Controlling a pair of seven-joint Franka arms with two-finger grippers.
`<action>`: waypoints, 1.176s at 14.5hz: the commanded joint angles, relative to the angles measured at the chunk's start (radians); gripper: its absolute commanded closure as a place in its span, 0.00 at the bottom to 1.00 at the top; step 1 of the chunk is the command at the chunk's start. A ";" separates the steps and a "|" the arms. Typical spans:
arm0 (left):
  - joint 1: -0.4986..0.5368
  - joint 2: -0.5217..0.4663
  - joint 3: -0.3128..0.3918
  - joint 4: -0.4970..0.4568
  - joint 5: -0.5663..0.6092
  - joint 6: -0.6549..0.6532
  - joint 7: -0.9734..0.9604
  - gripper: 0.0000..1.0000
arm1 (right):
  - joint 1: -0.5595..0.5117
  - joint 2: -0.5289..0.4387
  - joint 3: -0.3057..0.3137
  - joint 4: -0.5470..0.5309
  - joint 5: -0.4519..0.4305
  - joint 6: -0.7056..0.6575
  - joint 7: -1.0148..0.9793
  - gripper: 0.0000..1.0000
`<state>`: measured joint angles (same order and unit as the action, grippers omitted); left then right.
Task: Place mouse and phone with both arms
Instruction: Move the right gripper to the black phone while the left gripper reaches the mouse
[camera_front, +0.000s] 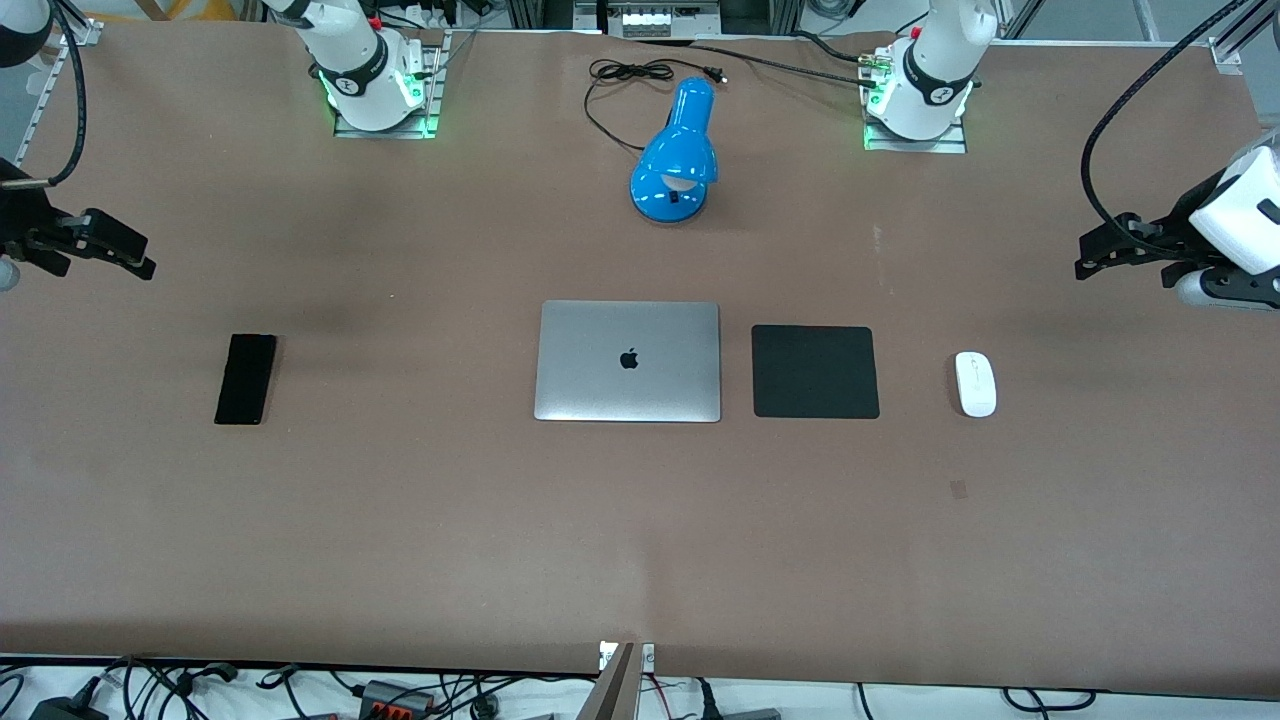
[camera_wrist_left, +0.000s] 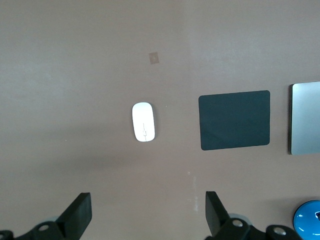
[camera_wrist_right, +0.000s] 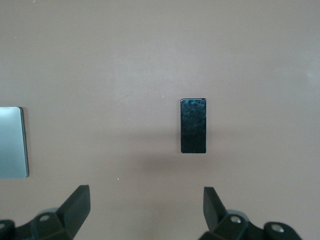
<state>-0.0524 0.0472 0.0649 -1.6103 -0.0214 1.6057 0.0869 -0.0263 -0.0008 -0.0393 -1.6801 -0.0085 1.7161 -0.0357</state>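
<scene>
1. On the table (camera_front: 400, 520), in the front view, the phone (camera_front: 246, 379) is lying toward the right arm's edge and the mouse (camera_front: 975, 384) toward the left arm's edge, beside the black mat (camera_front: 815, 371) and laptop (camera_front: 628, 361).
2. Left wrist view: the left end effector (camera_wrist_left: 145, 215) is hanging over the table with fingers apart, the mouse (camera_wrist_left: 143, 122) lying free.
3. Right wrist view: the right end effector (camera_wrist_right: 145, 212) is hanging spread wide, the phone (camera_wrist_right: 193, 125) lying untouched.

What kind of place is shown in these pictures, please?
Probably a robotics lab staged as an office desk: two arms bolted to a brown-covered table, a closed laptop, a blue desk lamp, and loose cables along its edge.
</scene>
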 joint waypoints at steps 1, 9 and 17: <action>-0.001 0.008 -0.001 0.023 -0.005 -0.004 -0.004 0.00 | -0.015 -0.024 0.013 -0.010 0.008 -0.016 -0.015 0.00; -0.004 0.028 -0.001 0.049 -0.005 -0.015 -0.001 0.00 | -0.017 -0.005 0.013 -0.010 0.010 -0.015 -0.015 0.00; 0.014 0.249 0.009 -0.011 -0.005 0.022 -0.009 0.00 | -0.024 0.181 0.006 -0.001 -0.004 0.043 0.010 0.00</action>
<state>-0.0407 0.2306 0.0719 -1.6103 -0.0213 1.5258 0.0853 -0.0384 0.1142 -0.0400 -1.6913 -0.0088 1.7281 -0.0353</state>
